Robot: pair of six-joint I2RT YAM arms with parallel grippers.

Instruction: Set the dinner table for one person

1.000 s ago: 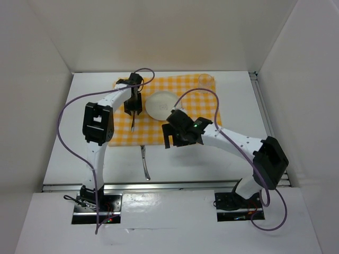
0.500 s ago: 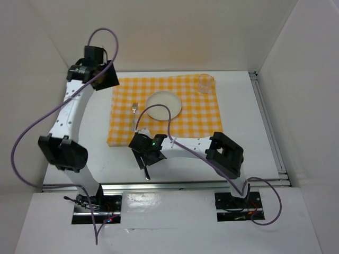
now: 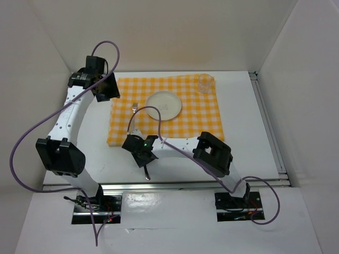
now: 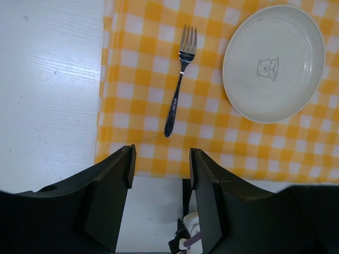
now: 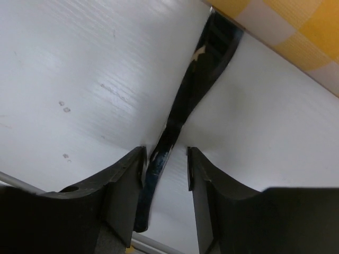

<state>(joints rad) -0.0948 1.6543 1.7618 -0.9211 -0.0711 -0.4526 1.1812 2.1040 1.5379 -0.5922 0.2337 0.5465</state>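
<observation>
Utensil [image 5: 183,100] on bare counter [image 3: 249,116] by near edge, just off cloth [image 3: 201,114]; long axis near-to-far. Right hand [image 5: 164,159] open, straddling handle, nearer. Left hand [image 4: 160,159] open, empty, far-left corner.

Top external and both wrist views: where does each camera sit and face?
Top external: above and behind the bases, looking down on the table; both arms show.
Left wrist: high above the cloth, facing straight down at fork and plate; left gripper fingers at bottom.
Right wrist: low over the table, looking down at a utensil between right gripper fingers.
Shared: fork and plate, in top external and left wrist.
</observation>
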